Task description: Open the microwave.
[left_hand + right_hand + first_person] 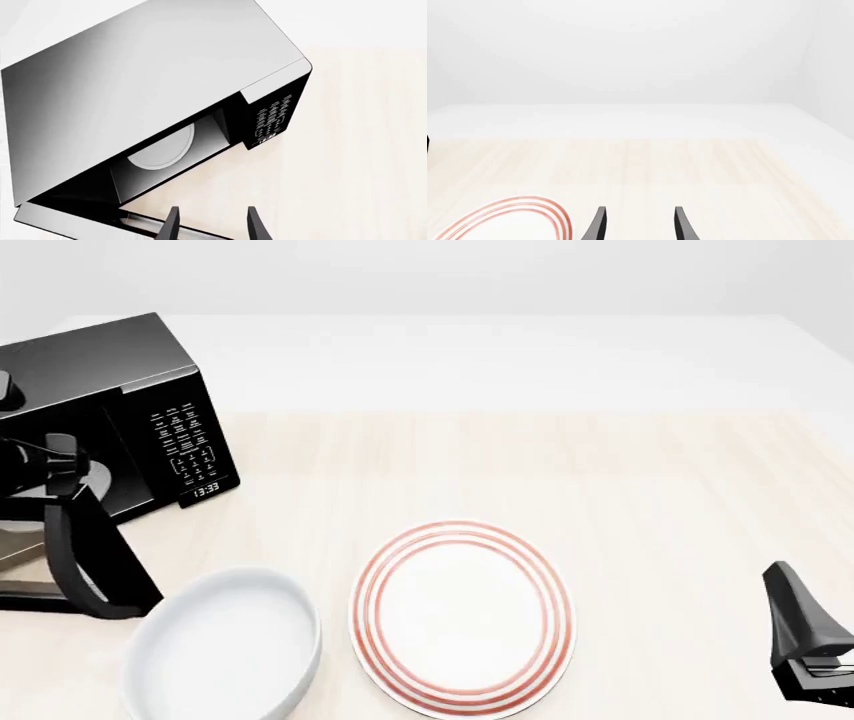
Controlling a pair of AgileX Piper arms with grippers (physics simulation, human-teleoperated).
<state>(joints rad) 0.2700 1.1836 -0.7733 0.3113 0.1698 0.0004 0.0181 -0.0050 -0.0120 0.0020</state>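
Now the left gripper (212, 225) sits fingers spread at the open microwave (147, 95), nothing between them!
Only the finger tips show in the left wrist view, just off the swung-out door (73, 220), whose far end is cut off by the frame; whether they touch it I cannot tell. Inside, a pale turntable (161, 150) shows, half shadowed. From the front, the left arm (80, 550) covers much of the cavity, and the microwave runs off the left edge at the table's far left. The right gripper (639, 225) is spread too, empty, low at the near right, partly cropped. A white bowl (220, 655) and a red-ringed plate (463, 615) lie side by side near the front edge, the bowl clipped. The table (641, 500) is pale wood; white walls behind.
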